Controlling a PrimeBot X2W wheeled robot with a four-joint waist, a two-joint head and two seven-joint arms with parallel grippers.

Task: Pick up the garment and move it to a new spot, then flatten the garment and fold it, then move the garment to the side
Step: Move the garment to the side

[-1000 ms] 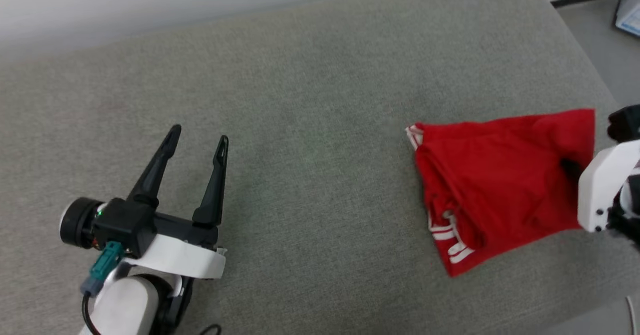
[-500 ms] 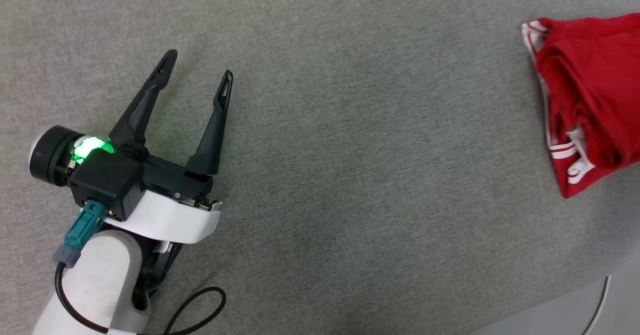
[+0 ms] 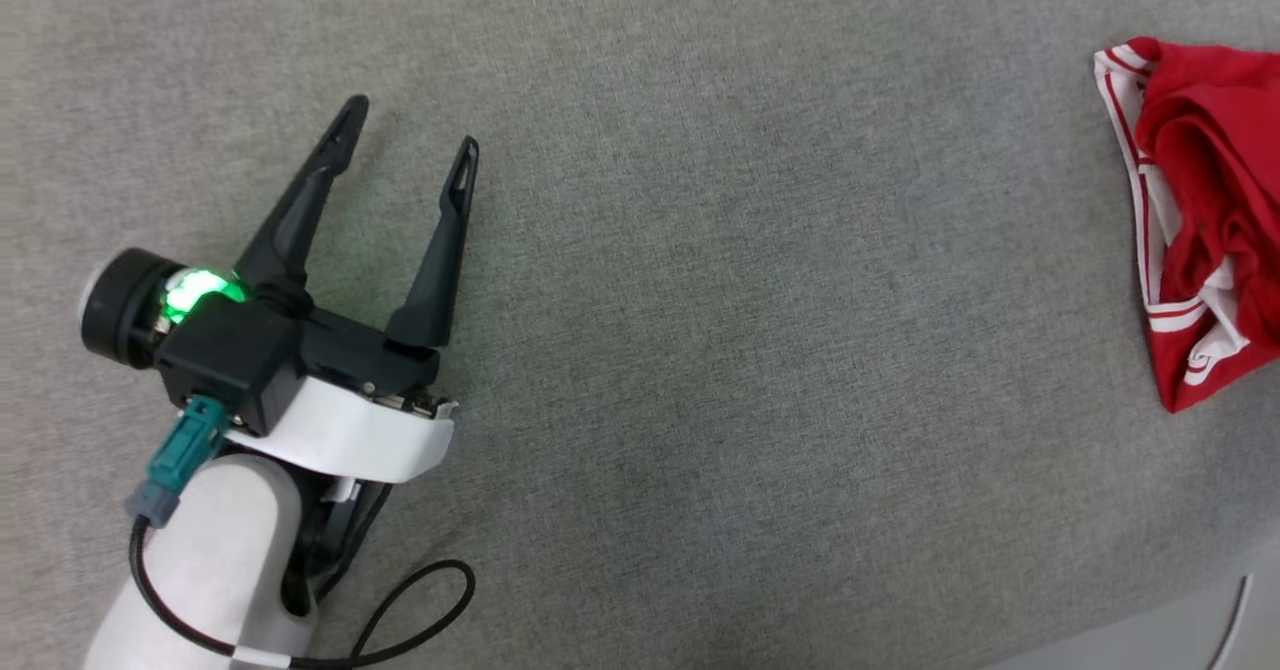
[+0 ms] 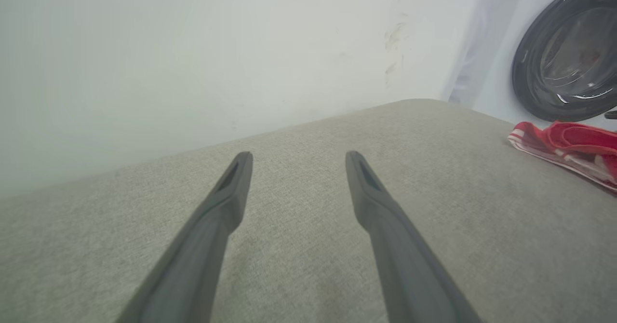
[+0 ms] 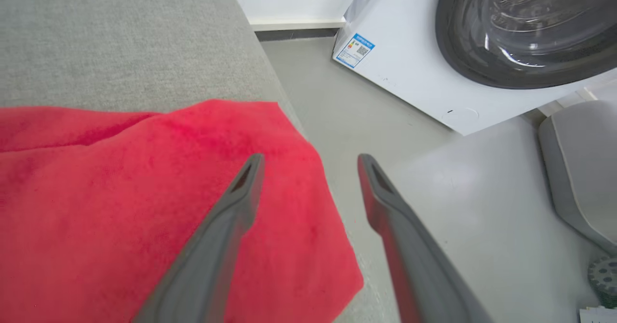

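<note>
Over at the right edge of the grey cushion (image 3: pixel 750 350) lies the folded red garment (image 3: pixel 1210 220), its striped trim showing. The right end effector (image 5: pixel 311 159) hangs spread above the garment's corner, pinching nothing. The left end effector (image 3: pixel 411 125), also spread and empty, hovers well apart toward the cushion's left.

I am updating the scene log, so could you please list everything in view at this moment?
garment: one, red with white striped trim, bunched at the cushion's right edge.
cushion: one, grey fabric, under the garment.
washing machine: one, white with dark round door, on the floor beyond the cushion.
floor: grey, beside the cushion.
wall: white, behind the cushion.
left gripper: one, dark fingers, open, over bare cushion.
right gripper: one, dark fingers, open, above the garment's corner.
</note>
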